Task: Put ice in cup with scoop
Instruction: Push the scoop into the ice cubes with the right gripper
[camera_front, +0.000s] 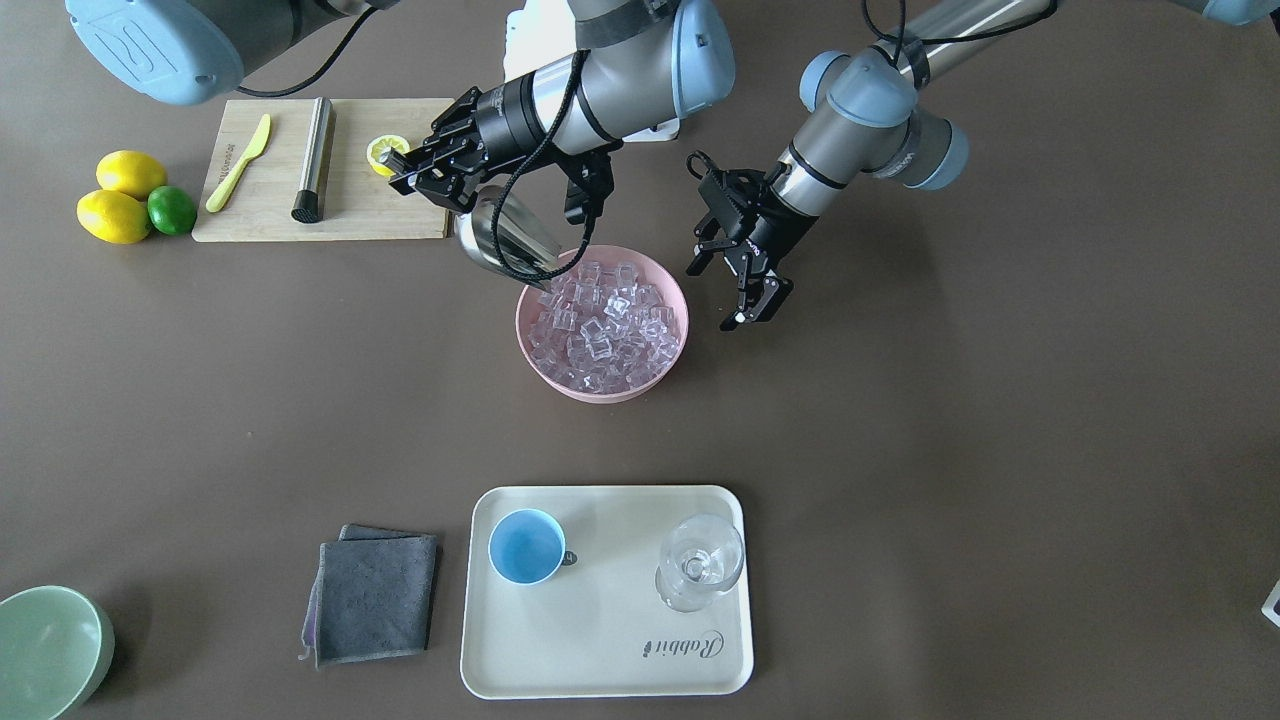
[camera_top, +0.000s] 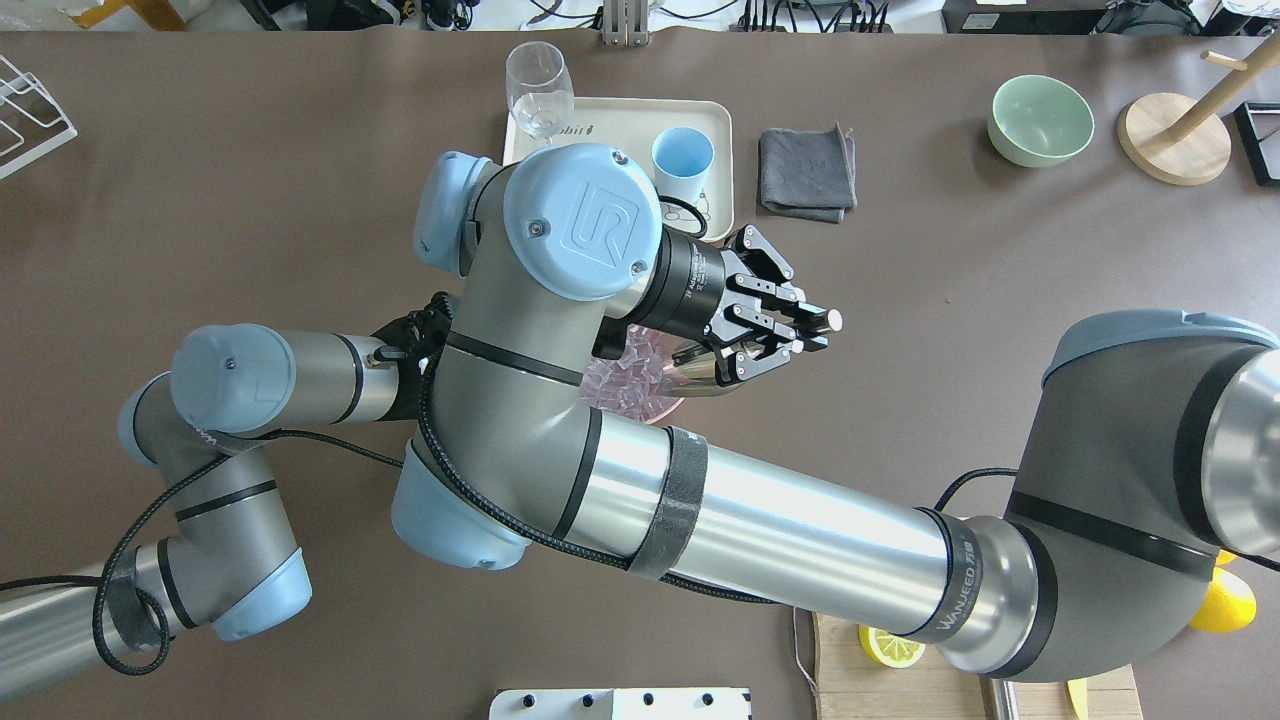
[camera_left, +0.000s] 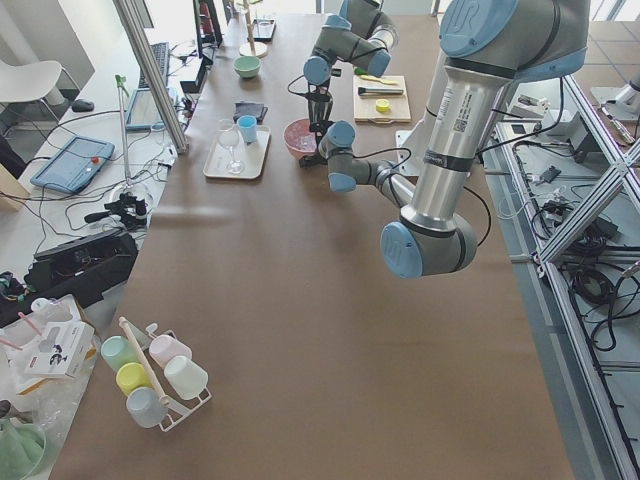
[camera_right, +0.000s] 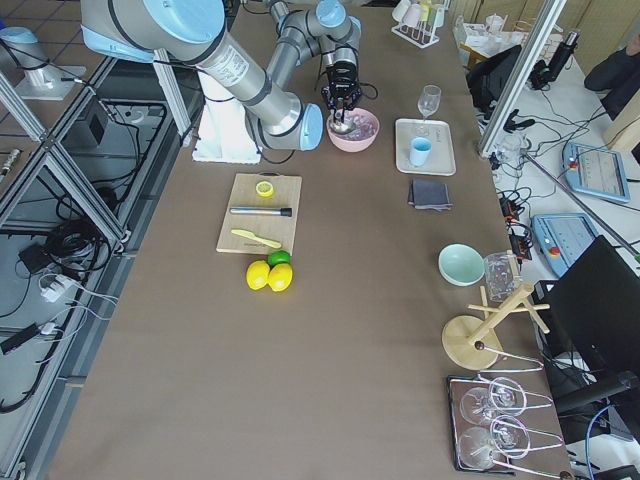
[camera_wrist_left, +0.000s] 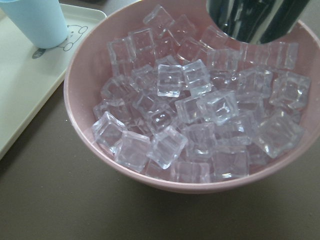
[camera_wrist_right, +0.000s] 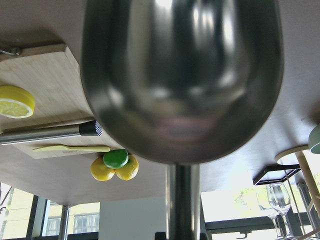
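Step in hand: loading the scoop (camera_front: 505, 240). Its lip sits at the robot-side rim of the pink bowl (camera_front: 522, 335), still above the ice (camera_front: 603, 325). The trough looks empty in the right wrist view, so nothing is gathered yet, I judge.

Right gripper (camera_front: 432, 172) is clenched on the scoop's handle. The wrist is pitched so the trough slants down towards the cubes.

Left gripper (camera_front: 725, 295) hangs just beside the bowl, jaws spread and holding nothing (its camera looks straight into the heaped cubes).

The cup (camera_front: 527, 546) stands upright and empty on the cream tray (camera_front: 600, 650), well apart from the bowl, next to a stemmed glass (camera_front: 700, 562).

Next move, as I read it: drive the lip under the cubes, roll level, lift clear, then carry to the cup without tipping.
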